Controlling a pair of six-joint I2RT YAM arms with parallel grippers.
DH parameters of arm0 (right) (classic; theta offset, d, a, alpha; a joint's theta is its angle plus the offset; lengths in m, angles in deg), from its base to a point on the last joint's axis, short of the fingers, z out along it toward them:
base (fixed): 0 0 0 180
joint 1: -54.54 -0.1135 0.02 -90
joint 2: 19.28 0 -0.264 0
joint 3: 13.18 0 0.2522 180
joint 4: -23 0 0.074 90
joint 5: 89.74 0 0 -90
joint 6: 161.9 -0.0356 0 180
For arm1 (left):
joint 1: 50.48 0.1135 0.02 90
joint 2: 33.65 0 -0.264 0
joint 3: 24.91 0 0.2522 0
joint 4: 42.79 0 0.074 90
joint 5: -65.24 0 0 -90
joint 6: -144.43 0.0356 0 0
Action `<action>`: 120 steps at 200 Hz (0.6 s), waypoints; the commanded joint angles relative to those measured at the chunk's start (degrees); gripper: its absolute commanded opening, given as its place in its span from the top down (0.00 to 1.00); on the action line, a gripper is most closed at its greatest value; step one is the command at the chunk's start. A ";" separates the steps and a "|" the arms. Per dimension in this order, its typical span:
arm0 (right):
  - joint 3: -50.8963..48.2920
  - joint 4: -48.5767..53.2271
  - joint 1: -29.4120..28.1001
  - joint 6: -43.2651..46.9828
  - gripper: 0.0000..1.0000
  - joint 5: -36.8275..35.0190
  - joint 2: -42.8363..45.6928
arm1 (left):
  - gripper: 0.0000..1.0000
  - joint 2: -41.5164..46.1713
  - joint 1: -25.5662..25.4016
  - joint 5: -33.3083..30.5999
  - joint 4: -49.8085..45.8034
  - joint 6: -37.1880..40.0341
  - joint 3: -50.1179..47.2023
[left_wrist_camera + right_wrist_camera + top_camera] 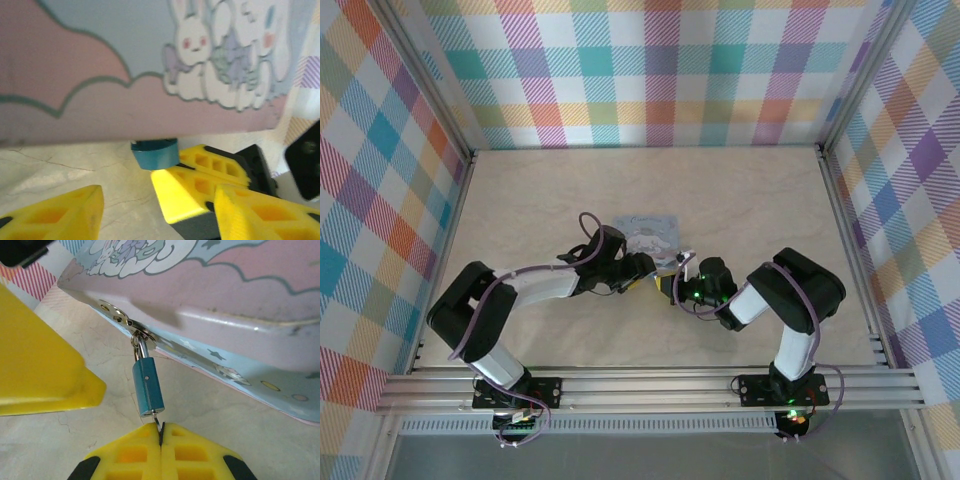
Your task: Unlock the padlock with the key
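Right gripper is clamped on the key seated in the padlock, which hangs from the tin; left gripper stands spread beside it, bracing nothing, so turning may merely swing the lock.

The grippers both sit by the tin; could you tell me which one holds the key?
The right gripper: it is shut on the key entering the padlock from below, whereas the left gripper stands open.

A beige marbled table carries a pastel cartoon-printed tin near its middle.
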 commanded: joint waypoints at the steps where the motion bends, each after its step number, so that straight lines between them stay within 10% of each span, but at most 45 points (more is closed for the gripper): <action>1: -0.69 -4.16 -0.59 -1.13 1.00 -0.04 0.43 | 0.37 4.03 0.62 -1.12 -0.05 1.19 -1.58; 120: 0.98 1.80 -1.13 -13.43 1.00 1.84 3.61 | 0.28 19.11 0.56 -8.98 18.75 0.51 -17.68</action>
